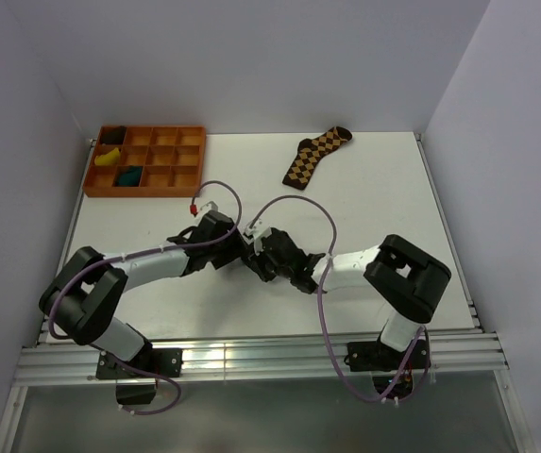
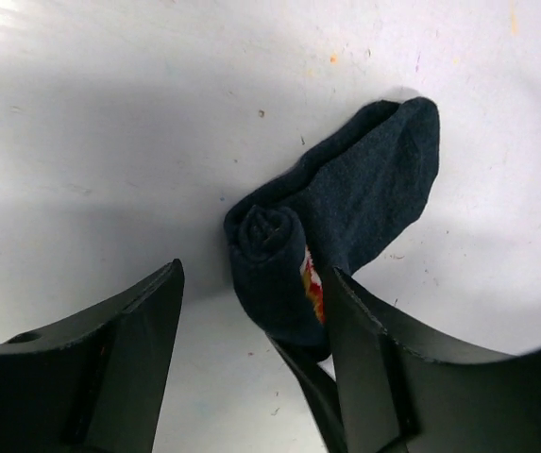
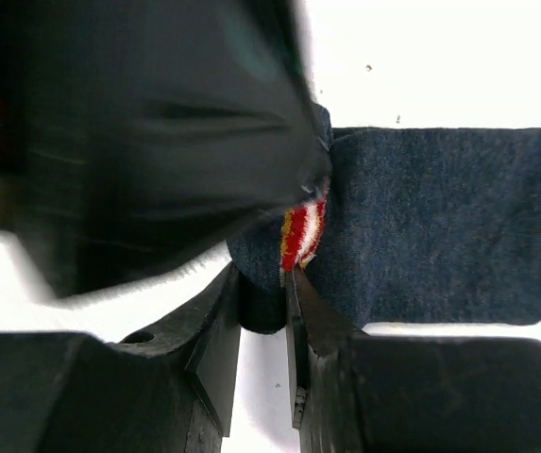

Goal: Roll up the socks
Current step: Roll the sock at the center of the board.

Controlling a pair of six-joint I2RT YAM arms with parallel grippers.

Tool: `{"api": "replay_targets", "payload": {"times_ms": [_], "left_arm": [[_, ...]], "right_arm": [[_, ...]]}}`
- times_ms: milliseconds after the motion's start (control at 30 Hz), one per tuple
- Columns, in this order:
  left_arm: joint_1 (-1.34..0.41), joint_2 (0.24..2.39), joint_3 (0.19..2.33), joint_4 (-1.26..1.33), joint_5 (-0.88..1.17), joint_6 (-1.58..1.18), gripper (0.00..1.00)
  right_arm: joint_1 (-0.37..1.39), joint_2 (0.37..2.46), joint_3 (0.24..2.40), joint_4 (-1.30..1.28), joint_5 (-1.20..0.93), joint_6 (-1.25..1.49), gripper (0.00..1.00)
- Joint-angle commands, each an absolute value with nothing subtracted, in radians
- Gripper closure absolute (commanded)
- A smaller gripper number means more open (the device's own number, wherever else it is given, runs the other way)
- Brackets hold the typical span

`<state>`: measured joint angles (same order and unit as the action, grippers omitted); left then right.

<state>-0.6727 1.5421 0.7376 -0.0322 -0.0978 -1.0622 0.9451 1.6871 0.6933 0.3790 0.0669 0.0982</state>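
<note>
**Right fingers pinching the half-rolled sock, left fingers standing wide around it**

The two arms are meeting over the middle of the white tabletop [image 1: 393, 208], wrist to wrist, and in the top view they are covering the work between them.

The left fingers [image 2: 128, 349] are standing wide apart. The dark sock [image 2: 374, 189] is lying flat on the tabletop, with its rolled end sitting in the gap between them. That roll is showing as a tight spiral, closer to the right-hand finger of the pair and apart from the other. The unrolled part is stretching away beyond the fingertips, up and to the right in the left wrist view.

The right fingers [image 3: 204, 368] are sitting narrow, clamping a fold of the sock at the edge of the roll. A red and white patch [image 3: 303, 231] is peeking out just beyond their tips. The flat length of fabric is running off to the right of them. A blurred black shape, the other arm's wrist, is filling the space above and left of these fingers.

An orange compartment tray [image 1: 147, 192] is sitting well beyond the left fingers, at the far left of the tabletop. A brown argyle sock [image 1: 312, 158] is lying well beyond the right fingers, near the far edge.
</note>
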Motion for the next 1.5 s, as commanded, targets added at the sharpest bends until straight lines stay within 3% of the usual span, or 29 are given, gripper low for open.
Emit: {"api": "replay_targets", "payload": {"times_ms": [0,167,400,1100,1467], "left_arm": [[-0.643,1.467,0.706,-0.028,-0.095,-1.077,0.33],[-0.615,1.373,0.632,-0.009,-0.130,-1.117,0.31],[-0.595,1.311,0.552,0.100,-0.097,-1.106,0.31],[-0.597,1.410,0.480,0.235,-0.106,-1.204,0.40],[-0.598,1.440,0.456,0.178,-0.127,-1.229,0.63]], "right_arm": [[0.888,1.716,0.684,0.287,-0.167,0.199,1.00],[0.796,1.802,0.735,0.245,-0.462,0.261,1.00],[0.695,1.923,0.833,0.193,-0.708,0.305,1.00],[0.641,2.037,0.999,-0.006,-0.790,0.271,1.00],[0.641,2.045,1.019,-0.021,-0.779,0.281,1.00]]}}
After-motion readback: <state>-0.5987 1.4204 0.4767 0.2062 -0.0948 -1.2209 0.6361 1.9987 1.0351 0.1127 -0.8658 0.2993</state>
